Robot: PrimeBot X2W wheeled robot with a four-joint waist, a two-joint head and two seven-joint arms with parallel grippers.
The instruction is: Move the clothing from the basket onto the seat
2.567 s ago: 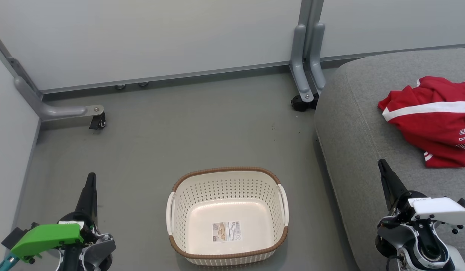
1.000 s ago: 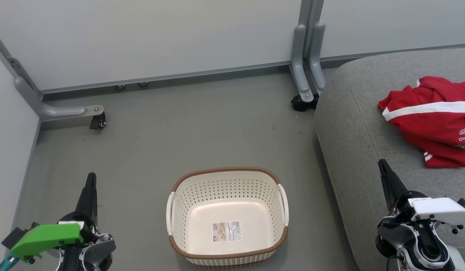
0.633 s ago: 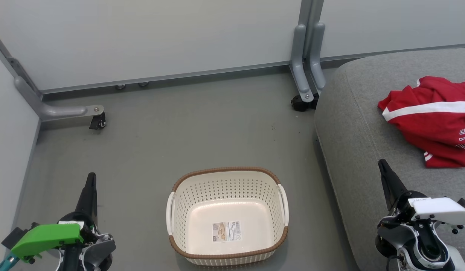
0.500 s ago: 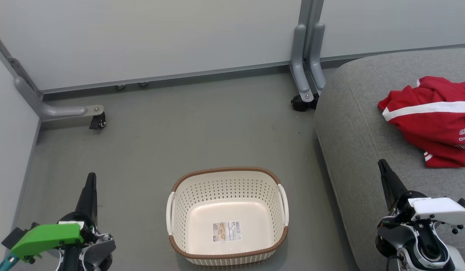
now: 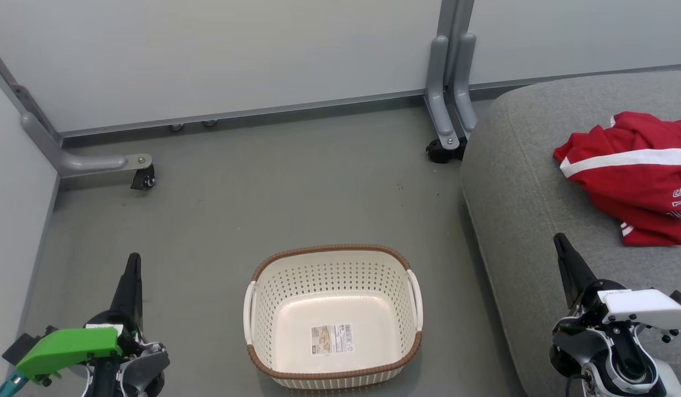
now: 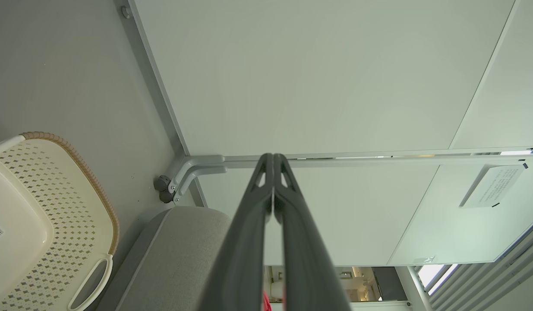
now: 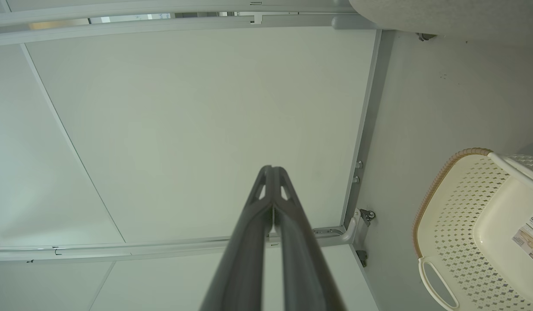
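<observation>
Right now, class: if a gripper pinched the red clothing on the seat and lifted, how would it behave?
Probably floppy: the clothing lies crumpled in folds on the seat, so it would likely drape. Unlikely to roll: it lies low and spread out.

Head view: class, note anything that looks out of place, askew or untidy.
The red clothing lies crumpled on the grey seat, not folded. The basket stands upright on the floor, holding only its sticker.
</observation>
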